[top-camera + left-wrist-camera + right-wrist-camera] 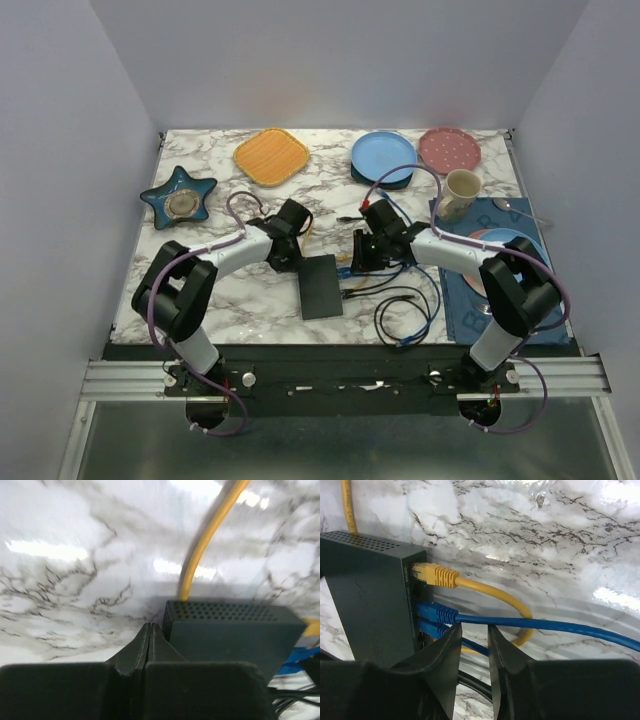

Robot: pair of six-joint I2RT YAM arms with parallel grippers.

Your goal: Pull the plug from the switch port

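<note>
Hovering by the switch, right gripper stands narrowly parted; left gripper closed.

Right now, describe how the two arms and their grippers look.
The left arm and right arm have white tubular links between bulky black joints, with purple cables looping alongside. The left gripper and right gripper are matte black, each a pair of tapered wedges on a wide body.
</note>
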